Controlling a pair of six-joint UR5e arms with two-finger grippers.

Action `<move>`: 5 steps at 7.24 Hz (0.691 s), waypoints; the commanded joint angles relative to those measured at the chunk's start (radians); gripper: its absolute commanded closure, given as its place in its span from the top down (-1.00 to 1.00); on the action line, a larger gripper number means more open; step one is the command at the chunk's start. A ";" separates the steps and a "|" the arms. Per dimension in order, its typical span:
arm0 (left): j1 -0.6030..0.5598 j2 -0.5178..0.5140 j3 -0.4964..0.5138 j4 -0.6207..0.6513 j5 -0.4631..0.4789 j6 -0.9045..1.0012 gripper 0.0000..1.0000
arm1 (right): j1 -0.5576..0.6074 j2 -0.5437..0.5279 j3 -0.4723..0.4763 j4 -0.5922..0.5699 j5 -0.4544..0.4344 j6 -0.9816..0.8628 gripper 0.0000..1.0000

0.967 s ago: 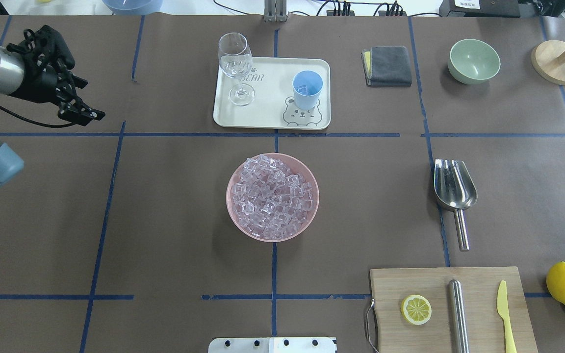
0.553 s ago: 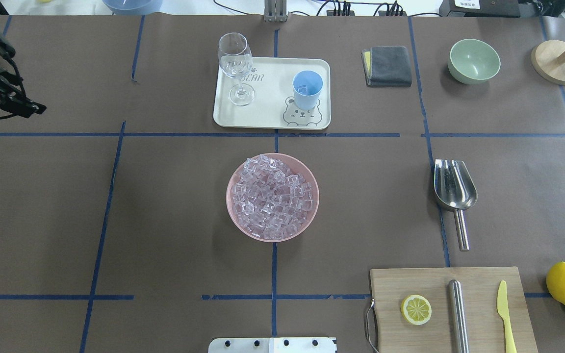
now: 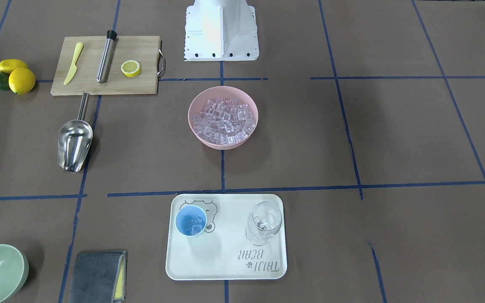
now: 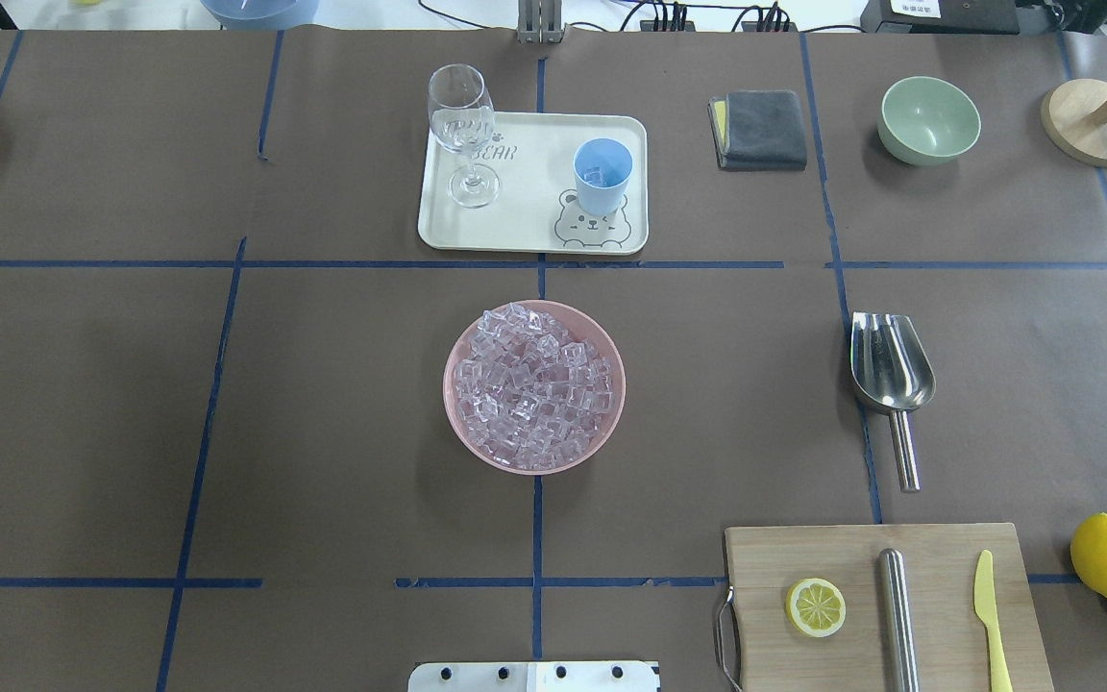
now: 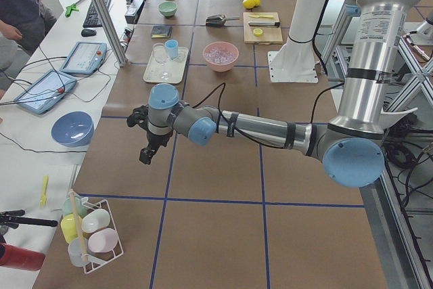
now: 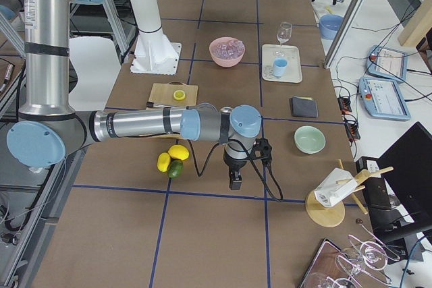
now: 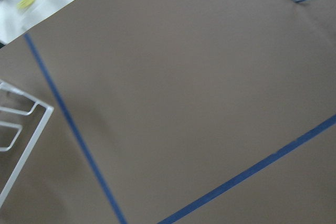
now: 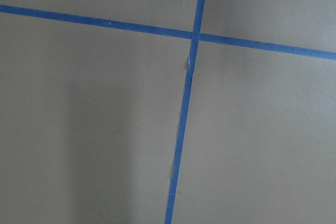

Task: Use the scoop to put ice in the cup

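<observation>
The ice fills a pink bowl at the table's middle. Behind it, the light-blue cup stands on a cream tray with a few cubes inside; from the front the cup shows them too. On the table to the right lies the steel scoop, trough away from me, nothing holding it. My left gripper hangs over bare table far to the left. My right gripper hangs far to the right. Both show only in side views, but they are empty and the left one is open; I cannot tell whether the right one is open or closed.
A wine glass shares the tray. A grey cloth, green bowl and wooden stand sit at the back right. A cutting board with lemon slice, steel cylinder and yellow knife lies front right, lemons beside it.
My left arm has drawn back to the left and left the overhead view. The objects on the table have not moved.
</observation>
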 commanded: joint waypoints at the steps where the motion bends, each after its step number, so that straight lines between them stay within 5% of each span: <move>1: -0.135 0.064 0.002 0.117 -0.003 0.000 1.00 | 0.000 -0.005 0.000 0.002 0.000 -0.002 1.00; 2: -0.174 0.095 0.005 0.124 -0.049 -0.001 1.00 | 0.000 -0.005 0.000 0.002 0.000 -0.003 1.00; 3: -0.191 0.161 0.012 0.125 -0.220 -0.012 1.00 | 0.000 -0.008 0.000 0.000 0.000 -0.002 1.00; 5: -0.194 0.182 0.005 0.125 -0.223 -0.013 1.00 | 0.000 -0.008 0.001 0.000 0.000 -0.002 1.00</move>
